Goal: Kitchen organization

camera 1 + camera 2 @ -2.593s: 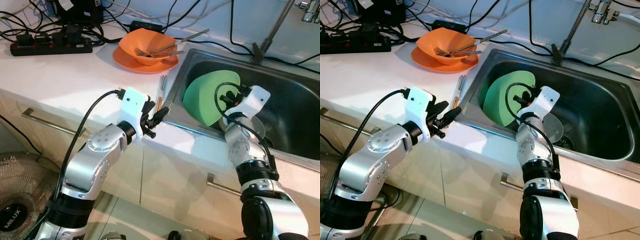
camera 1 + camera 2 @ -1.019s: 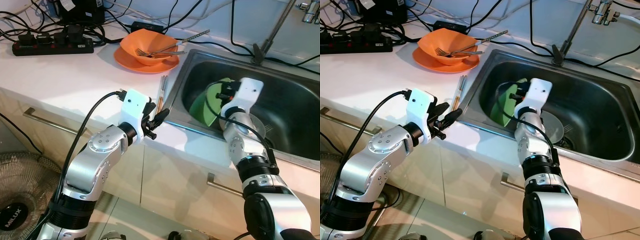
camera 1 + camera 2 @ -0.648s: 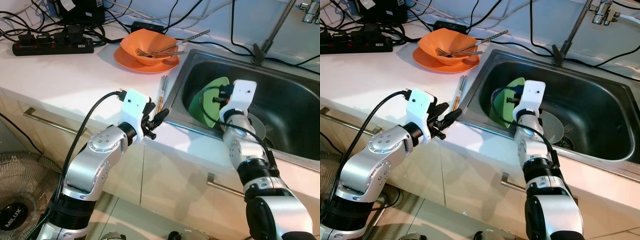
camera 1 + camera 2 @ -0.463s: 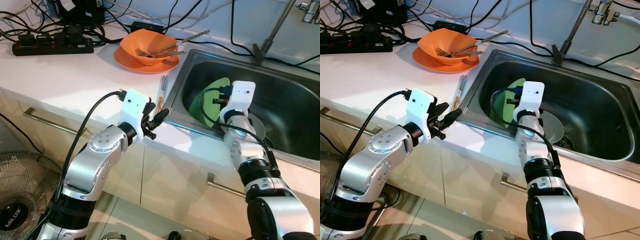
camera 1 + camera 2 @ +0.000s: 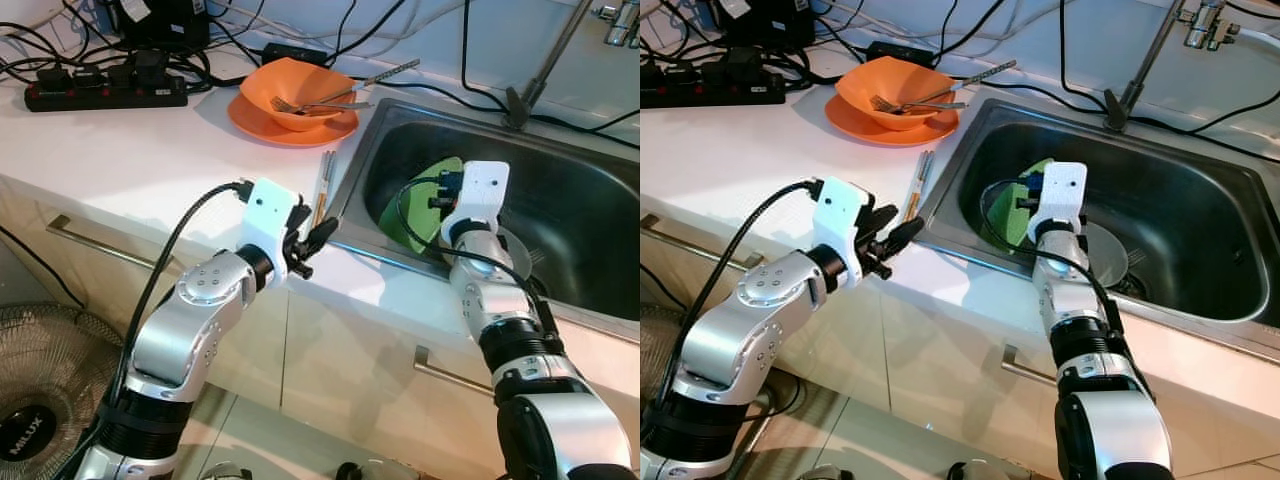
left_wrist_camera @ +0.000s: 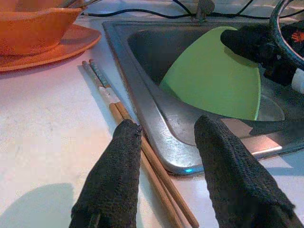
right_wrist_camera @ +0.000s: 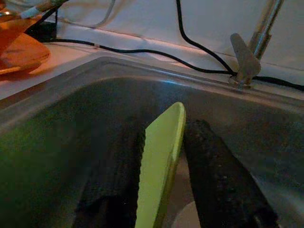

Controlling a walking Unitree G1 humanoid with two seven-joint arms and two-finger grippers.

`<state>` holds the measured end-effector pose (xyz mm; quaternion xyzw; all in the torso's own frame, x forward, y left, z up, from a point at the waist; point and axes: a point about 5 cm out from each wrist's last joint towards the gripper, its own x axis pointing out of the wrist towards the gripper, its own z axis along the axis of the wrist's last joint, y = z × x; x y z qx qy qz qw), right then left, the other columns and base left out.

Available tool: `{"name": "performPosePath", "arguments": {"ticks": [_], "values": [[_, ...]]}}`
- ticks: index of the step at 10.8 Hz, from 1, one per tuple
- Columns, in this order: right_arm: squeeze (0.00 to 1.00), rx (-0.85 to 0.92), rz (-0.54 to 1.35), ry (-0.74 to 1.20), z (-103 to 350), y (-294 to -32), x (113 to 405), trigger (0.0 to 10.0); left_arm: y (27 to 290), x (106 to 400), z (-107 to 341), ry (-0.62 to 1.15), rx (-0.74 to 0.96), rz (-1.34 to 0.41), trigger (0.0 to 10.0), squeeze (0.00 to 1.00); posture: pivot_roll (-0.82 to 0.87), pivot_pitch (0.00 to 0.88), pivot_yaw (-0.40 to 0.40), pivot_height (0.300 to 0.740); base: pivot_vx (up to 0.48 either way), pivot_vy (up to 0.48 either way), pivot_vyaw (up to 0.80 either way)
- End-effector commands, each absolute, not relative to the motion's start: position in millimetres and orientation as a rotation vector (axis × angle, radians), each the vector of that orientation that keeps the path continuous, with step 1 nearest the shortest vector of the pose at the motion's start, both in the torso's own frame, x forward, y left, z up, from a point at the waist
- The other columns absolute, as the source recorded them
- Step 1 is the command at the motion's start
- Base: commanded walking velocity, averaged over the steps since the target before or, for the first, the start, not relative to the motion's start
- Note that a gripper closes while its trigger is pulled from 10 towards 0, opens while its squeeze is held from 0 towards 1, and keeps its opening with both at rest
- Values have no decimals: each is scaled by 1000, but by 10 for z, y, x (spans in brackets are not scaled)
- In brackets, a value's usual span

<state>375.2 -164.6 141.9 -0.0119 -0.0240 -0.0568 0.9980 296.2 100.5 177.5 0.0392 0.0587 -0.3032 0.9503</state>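
Two black fingers of the right claw (image 7: 161, 190) clamp the rim of a green plate (image 5: 420, 205), held on edge inside the sink (image 5: 590, 215). The left claw (image 6: 164, 175) hovers spread apart above chopsticks (image 6: 137, 147) on the table (image 5: 130, 150).

One green plate (image 5: 420, 205), standing on edge in one steel sink (image 5: 590, 215). One clear dish (image 5: 1108, 255) at the sink's bottom. One orange bowl (image 5: 295, 90) on one orange plate (image 5: 255, 115) at 11 o'clock. One fork (image 5: 315, 104) in the bowl. Two chopsticks (image 5: 321, 185) on the counter (image 5: 120, 150). One power strip (image 5: 100, 92) at 10 o'clock. One tap (image 5: 545, 65) at 1 o'clock. Two grippers: left gripper (image 5: 316, 236), right gripper (image 7: 161, 156).
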Motion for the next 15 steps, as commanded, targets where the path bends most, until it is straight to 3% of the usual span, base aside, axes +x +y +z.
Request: {"name": "performPosePath", "arguments": {"ticks": [1, 9, 13, 15], "values": [[0, -11, -132, -40, 1399, -1685, 3741, 10000, 984, 2943, 1757, 130, 79, -632, 10000, 0, -21, 67, -110, 740, 0, 0, 0], [0, -110, -226, -88, 1484, -1890, 3731, 10000, 984, 2944, 1743, 135, 76, -629, 10000, 0, -25, 68, -109, 740, 0, 0, 0], [0, -94, -186, -83, 1466, -1783, 3726, 10000, 1006, 2951, 1748, 132, 81, -618, 10000, 0, -25, 66, -109, 740, 0, 0, 0], [0, 14, -34, -102, 1507, -1452, 3636, 10000, 1124, 3017, 1763, 117, 114, -554, 10000, 0, -27, 67, -110, 740, 0, 0, 0]]}}
